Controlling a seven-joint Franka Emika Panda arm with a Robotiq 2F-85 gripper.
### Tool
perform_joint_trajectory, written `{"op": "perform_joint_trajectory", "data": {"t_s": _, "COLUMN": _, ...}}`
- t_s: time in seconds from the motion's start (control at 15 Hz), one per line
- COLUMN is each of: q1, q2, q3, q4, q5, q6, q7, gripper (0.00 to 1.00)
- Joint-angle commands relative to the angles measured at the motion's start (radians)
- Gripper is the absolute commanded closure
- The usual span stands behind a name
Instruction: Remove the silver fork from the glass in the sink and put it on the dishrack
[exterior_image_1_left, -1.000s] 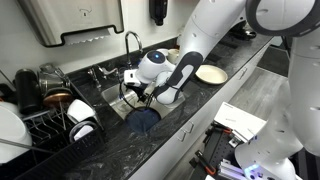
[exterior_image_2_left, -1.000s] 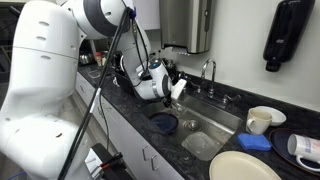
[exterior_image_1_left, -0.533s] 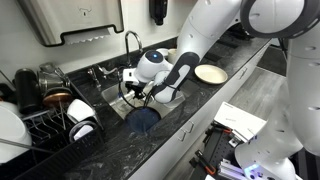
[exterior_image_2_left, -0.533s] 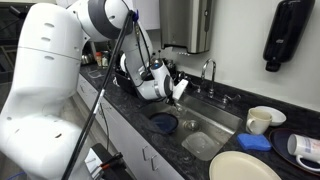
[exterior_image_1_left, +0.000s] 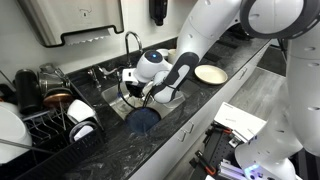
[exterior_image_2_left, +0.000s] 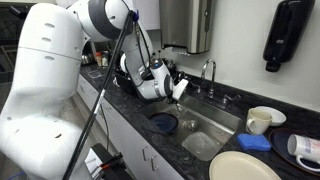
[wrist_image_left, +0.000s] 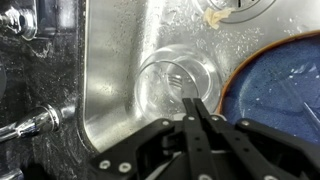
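Note:
In the wrist view the clear glass (wrist_image_left: 152, 85) stands on the floor of the steel sink (wrist_image_left: 105, 60). The silver fork (wrist_image_left: 176, 73) lies inside it, tines toward the far rim. Its handle runs back into my gripper (wrist_image_left: 192, 100), whose two black fingers are pressed together on it over the glass. The gripper (exterior_image_1_left: 138, 96) reaches down into the basin in both exterior views, and the arm hides most of the glass there. The black wire dishrack (exterior_image_1_left: 40, 122) stands on the counter beside the sink.
A round dark-blue dish (wrist_image_left: 280, 85) lies right beside the glass, also seen in an exterior view (exterior_image_1_left: 143, 120). The curved chrome faucet (exterior_image_1_left: 132, 42) rises behind the basin. A pale plate (exterior_image_1_left: 210, 74) and a mug (exterior_image_2_left: 263, 120) sit on the black counter. The rack holds cups and bowls.
The jaws have gone from open to shut around the fork handle. The arm has stayed in place over the sink.

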Motion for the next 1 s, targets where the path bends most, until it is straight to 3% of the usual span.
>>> {"op": "perform_joint_trajectory", "data": {"t_s": 0.0, "q1": -0.086, "q2": -0.020, "q3": 0.090, "q4": -0.004, "q5": -0.034, "q6": -0.022, "q7": 0.007, "gripper": 0.99}}
{"op": "perform_joint_trajectory", "data": {"t_s": 0.27, "q1": -0.194, "q2": -0.066, "q3": 0.204, "q4": -0.035, "q5": -0.011, "q6": -0.023, "q7": -0.039, "gripper": 0.99}}
{"op": "perform_joint_trajectory", "data": {"t_s": 0.73, "q1": -0.004, "q2": -0.155, "q3": -0.084, "q4": -0.031, "q5": -0.062, "q6": -0.019, "q7": 0.018, "gripper": 0.99}}
{"op": "perform_joint_trajectory", "data": {"t_s": 0.93, "q1": -0.063, "q2": -0.203, "q3": -0.013, "q4": -0.076, "q5": -0.049, "q6": -0.033, "q7": -0.038, "gripper": 0.99}}
